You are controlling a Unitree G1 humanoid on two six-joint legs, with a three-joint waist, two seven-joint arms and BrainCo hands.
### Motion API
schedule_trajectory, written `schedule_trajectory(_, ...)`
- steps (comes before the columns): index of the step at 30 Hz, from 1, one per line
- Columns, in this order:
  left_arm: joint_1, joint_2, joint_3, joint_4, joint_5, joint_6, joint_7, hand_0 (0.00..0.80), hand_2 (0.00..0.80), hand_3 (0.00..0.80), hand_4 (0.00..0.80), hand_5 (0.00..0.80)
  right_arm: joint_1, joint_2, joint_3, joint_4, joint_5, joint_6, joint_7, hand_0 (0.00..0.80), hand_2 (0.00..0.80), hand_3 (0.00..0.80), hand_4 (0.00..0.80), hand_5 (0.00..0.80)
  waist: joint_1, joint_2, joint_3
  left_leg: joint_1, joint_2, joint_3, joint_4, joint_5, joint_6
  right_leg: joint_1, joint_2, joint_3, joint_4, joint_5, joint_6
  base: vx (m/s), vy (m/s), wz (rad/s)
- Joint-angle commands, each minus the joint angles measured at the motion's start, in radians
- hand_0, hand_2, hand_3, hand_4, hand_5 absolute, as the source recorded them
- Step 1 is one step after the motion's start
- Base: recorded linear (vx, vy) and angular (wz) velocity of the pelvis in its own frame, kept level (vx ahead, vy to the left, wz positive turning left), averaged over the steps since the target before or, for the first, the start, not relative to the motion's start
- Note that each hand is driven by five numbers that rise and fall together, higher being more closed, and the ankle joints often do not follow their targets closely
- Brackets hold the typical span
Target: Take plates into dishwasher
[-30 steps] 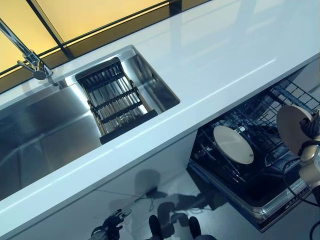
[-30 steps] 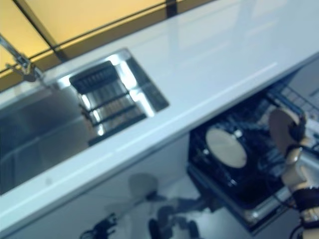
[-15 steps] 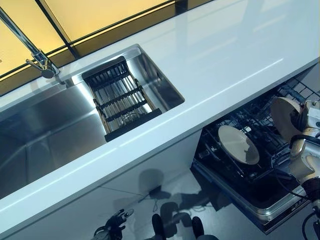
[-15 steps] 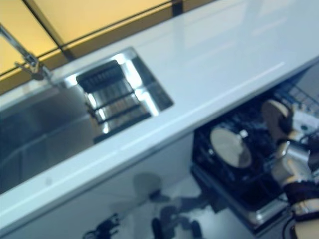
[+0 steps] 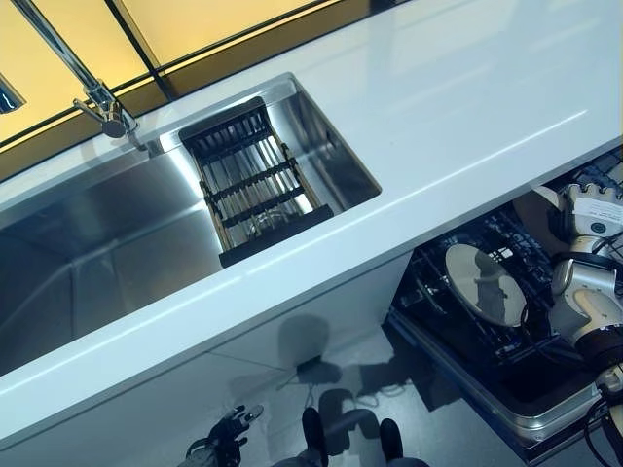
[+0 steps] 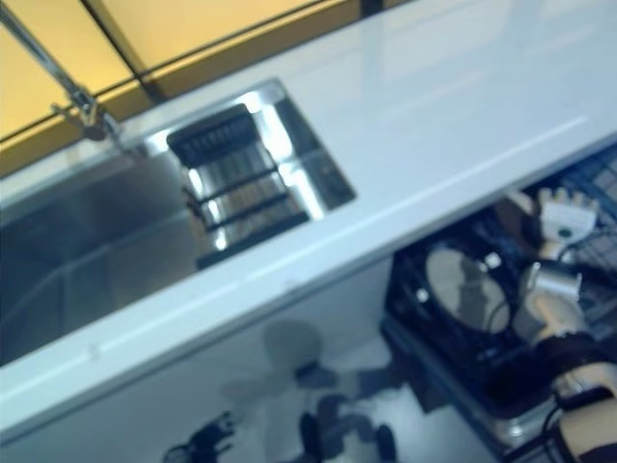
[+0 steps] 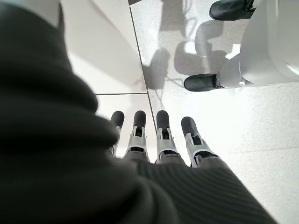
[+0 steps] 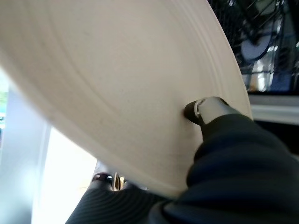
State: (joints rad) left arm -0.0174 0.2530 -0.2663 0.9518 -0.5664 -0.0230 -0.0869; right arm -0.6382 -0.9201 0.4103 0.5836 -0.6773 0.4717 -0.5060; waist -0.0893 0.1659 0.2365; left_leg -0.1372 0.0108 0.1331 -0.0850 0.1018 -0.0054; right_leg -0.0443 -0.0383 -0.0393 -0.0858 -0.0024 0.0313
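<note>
A cream plate (image 8: 117, 84) fills the right wrist view, pinched in the right hand (image 5: 587, 209), whose thumb tip (image 8: 198, 111) presses on its face while the fingers are hidden behind it. Seen from the head, this plate shows only as a pale edge (image 5: 538, 209) just beside the hand, held upright under the lip of the white table (image 5: 438, 107) and over the far part of the open dishwasher (image 5: 545, 418). A second plate (image 5: 484, 284) already stands tilted in the dark wire rack (image 5: 458, 321), close to the forearm (a thin cable crosses its face). The right arm reaches in from the lower right, wrist bent toward the rack. The left hand (image 7: 159, 140) hangs low over the pale floor (image 7: 261, 121), fingers straight and relaxed, holding nothing. A sink (image 5: 88, 243) with a black drainer rack (image 5: 255, 190) lies to the left.
</note>
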Motion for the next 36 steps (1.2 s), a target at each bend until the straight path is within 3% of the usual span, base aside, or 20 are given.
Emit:
schedule_trajectory(1, -0.049, 0.011, -0.054, 0.014, -0.056, -0.008, 0.009, 0.000, 0.000, 0.000, 0.000, 0.000, -0.143, -0.046, 0.061, 0.049, -0.055, 0.033, -0.042, 0.800, 0.800, 0.800, 0.800, 0.800, 0.030, -0.013, -0.012, 0.028, -0.073, -0.018, -0.002, -0.108, 0.033, -0.085, 0.038, -0.028, -0.001, 0.034, 0.017, 0.000, 0.000, 0.00)
schedule_trajectory(18, -0.079, 0.022, -0.067, -0.015, -0.093, -0.011, 0.006, 0.000, 0.000, 0.000, 0.000, 0.000, -0.155, -0.013, 0.125, 0.167, 0.012, 0.083, -0.012, 0.800, 0.800, 0.800, 0.800, 0.800, 0.036, 0.014, 0.029, -0.006, -0.078, -0.021, -0.002, -0.095, 0.030, -0.123, 0.029, -0.040, -0.001, 0.047, 0.020, -0.008, -0.003, 0.02)
schedule_trajectory(36, -0.091, 0.025, -0.056, -0.009, -0.070, -0.007, 0.000, 0.000, 0.000, 0.000, 0.000, 0.000, -0.106, 0.050, 0.081, 0.268, 0.152, 0.097, 0.039, 0.800, 0.800, 0.800, 0.800, 0.800, 0.039, 0.005, 0.022, 0.000, -0.075, -0.018, -0.002, -0.093, 0.029, -0.117, 0.026, -0.043, -0.001, 0.054, 0.021, -0.002, 0.002, 0.01)
